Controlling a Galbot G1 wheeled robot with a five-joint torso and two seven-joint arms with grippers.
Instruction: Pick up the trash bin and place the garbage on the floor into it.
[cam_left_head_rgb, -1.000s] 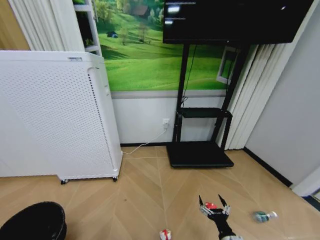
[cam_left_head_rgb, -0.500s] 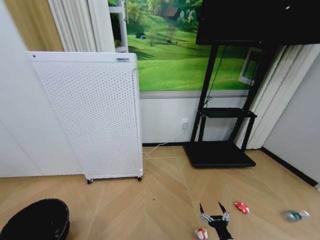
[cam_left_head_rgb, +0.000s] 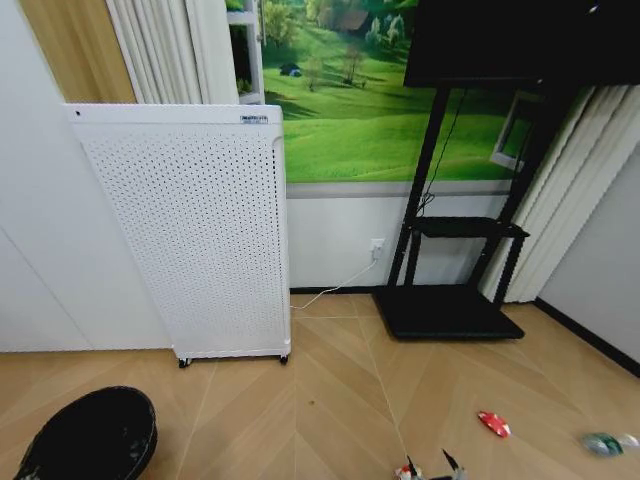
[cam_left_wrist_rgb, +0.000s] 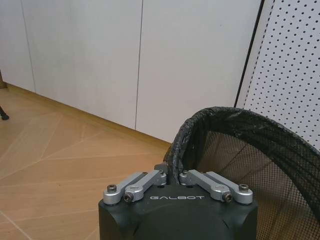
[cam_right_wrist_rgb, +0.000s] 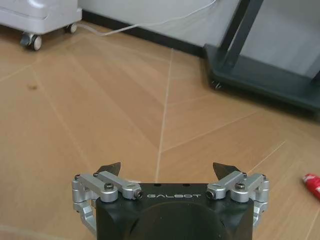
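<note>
Trash bin (cam_left_head_rgb: 92, 438) of black mesh sits low at the robot's left, near the wood floor (cam_left_head_rgb: 330, 400), with the white perforated panel (cam_left_head_rgb: 185, 230) on castors standing just behind it. From the left wrist, the left claw (cam_left_wrist_rgb: 171, 176) is pinched shut on the bin's rolled rim (cam_left_wrist_rgb: 220, 114), the mesh wall curving away past the fingers and the perforated panel close beside it. The right claw (cam_right_wrist_rgb: 166, 170) hangs spread wide over bare floorboards, its two dark tips apart and nothing between them; in the head view its tips (cam_left_head_rgb: 432, 467) just poke up at the bottom edge. A crumpled red-and-white wrapper (cam_left_head_rgb: 493, 423) lies on the floor off to the robot's right, well apart from the bin, and the same red scrap (cam_right_wrist_rgb: 313, 184) shows near the right claw, beside it rather than under it. Farther right lies a small clear bottle with a green label (cam_left_head_rgb: 607, 442) on its side. A bit of red and white (cam_left_head_rgb: 404, 471) peeks out right next to the right claw's tips, too cut off to make out. Behind stands a black stand (cam_left_head_rgb: 445, 300) with a flat base, a white cable (cam_left_head_rgb: 335, 281) trailing along the skirting to a wall socket.
</note>
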